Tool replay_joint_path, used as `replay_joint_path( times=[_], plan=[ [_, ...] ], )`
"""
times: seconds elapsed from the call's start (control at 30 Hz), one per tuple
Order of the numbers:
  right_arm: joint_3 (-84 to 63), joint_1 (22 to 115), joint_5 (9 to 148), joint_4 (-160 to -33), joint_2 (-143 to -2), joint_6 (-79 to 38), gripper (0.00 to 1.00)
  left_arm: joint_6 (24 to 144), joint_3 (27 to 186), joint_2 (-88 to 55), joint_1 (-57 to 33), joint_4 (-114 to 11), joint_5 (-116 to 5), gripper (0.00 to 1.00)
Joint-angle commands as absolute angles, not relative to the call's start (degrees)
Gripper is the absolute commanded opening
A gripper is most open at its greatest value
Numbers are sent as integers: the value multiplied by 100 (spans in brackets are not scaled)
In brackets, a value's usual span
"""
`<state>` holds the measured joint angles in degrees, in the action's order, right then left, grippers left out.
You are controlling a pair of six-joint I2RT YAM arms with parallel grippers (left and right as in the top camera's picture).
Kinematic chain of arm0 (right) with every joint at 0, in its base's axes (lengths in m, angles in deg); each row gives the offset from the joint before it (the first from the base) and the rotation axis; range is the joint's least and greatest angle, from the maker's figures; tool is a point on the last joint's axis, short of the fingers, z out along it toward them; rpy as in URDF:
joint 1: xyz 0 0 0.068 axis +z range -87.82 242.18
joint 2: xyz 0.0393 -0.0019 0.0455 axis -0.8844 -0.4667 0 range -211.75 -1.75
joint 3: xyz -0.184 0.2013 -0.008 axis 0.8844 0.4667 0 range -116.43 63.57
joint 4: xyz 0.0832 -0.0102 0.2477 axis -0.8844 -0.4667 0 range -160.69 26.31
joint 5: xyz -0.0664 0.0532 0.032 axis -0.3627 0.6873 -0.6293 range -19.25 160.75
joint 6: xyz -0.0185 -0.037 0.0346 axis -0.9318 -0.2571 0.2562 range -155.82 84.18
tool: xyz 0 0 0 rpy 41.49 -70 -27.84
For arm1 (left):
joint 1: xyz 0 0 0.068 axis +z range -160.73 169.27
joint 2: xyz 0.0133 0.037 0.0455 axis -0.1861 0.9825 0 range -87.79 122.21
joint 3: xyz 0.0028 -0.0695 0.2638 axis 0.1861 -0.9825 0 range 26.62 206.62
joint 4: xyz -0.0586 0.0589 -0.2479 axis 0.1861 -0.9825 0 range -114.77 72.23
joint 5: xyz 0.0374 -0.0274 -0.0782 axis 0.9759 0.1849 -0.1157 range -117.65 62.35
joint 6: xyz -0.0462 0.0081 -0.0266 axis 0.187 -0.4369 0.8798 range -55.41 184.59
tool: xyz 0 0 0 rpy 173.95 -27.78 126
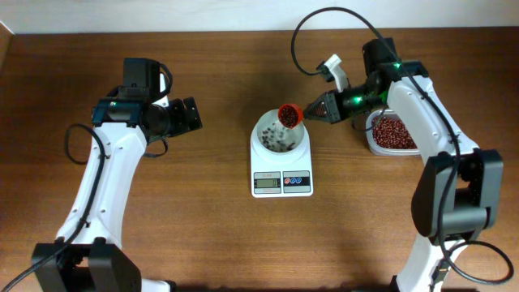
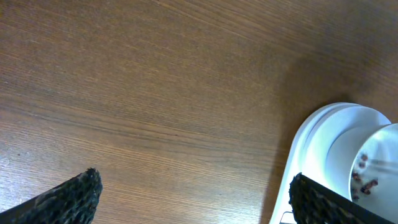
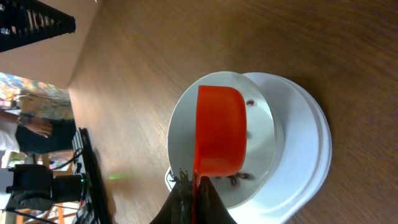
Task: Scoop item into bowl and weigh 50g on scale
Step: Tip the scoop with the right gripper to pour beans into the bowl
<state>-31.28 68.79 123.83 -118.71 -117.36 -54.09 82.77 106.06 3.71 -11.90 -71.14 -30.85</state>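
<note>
The white bowl (image 1: 280,136) stands on the white scale (image 1: 281,182) at the table's middle, with a few dark red-brown beans (image 1: 280,143) in it. My right gripper (image 1: 318,108) is shut on the handle of an orange scoop (image 1: 289,114), which is tilted over the bowl's far rim with beans in it. In the right wrist view the scoop (image 3: 220,131) hangs above the bowl (image 3: 261,118), its handle pinched by my gripper (image 3: 194,183). My left gripper (image 1: 191,114) is open over bare wood left of the scale; its view shows the bowl (image 2: 348,152) at the right edge.
A clear plastic tub (image 1: 392,134) full of beans sits to the right of the scale, under my right arm. Bare wooden tabletop (image 2: 155,93) lies to the left and in front of the scale.
</note>
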Motion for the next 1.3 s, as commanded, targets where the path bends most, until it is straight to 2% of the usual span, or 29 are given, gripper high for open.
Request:
replay_joint_path(
  times=[0.0, 0.7, 1.03, 1.27],
  plan=[
    [-3301, 6980, 12036, -11930, -11401, -5496, 4, 8255, 10632, 424, -1205, -7105, -3129, 99],
    [-3316, 7944, 9658, -11919, -11159, -5717, 4, 8255, 10632, 424, -1205, -7103, -3129, 99],
    [-3753, 8217, 9526, -12142, -11157, -5815, 4, 8255, 10632, 424, -1205, -7105, -3129, 99],
    [-4413, 8263, 9203, -12861, -11157, -5964, 4, 8255, 10632, 424, -1205, -7105, -3129, 99]
  ],
)
